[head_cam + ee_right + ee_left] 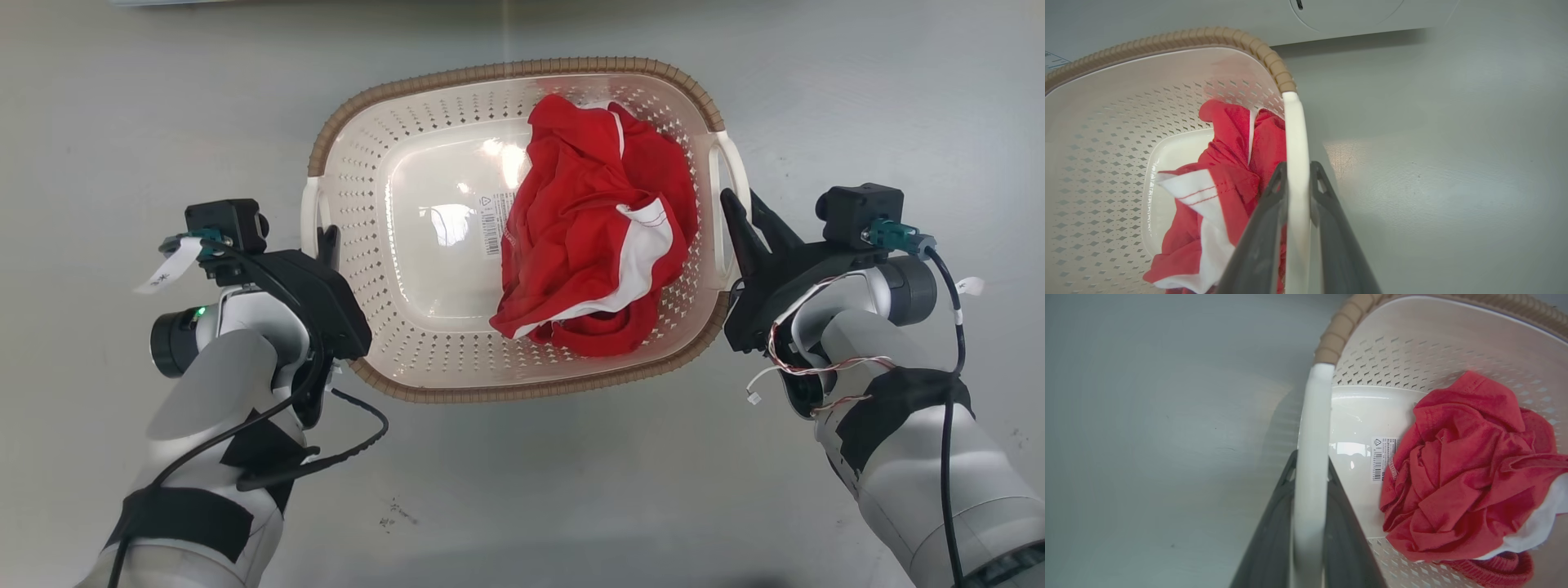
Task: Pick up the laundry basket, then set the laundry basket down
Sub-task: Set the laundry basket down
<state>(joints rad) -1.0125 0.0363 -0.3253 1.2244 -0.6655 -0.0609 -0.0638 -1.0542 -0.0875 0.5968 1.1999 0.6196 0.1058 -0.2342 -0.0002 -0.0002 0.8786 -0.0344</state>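
Head view, item one: laundry basket [506,72], cream-white perforated plastic with a brown woven-look rim, rounded-rectangular, seen from above at the centre of the picture over a grey floor [522,498]; whether it rests on that floor or hangs just clear of it cannot be told.

Contents: one crumpled red garment [588,220] with a white panel, heaped in the basket's right half and partly against the right wall; barcode sticker [492,222] on the bare bottom, just left of the cloth and touching its edge.

Item two: left gripper [329,242], at the basket's left side, jaws clenched on the white left handle [309,214]; left wrist view confirms, with the gripper [1310,459] showing a dark finger on either side of the white bar [1316,412] and no gap to it; garment [1466,469] and sticker [1383,457] lie beyond, inside the basket [1339,326].

Item three: right gripper [737,208], at the basket's right side, jaws clenched on the white right handle [735,163]; right wrist view confirms, with the gripper [1298,167] pinching the bar [1294,122] between both fingers; basket rim [1167,41] curves away to the left, with the garment [1229,183] below it.

Item four: pale panel [1351,12] with a curved seam, along the top of the right wrist view, beyond the basket's far end.

Both arms sit level with one another, one at each short side.
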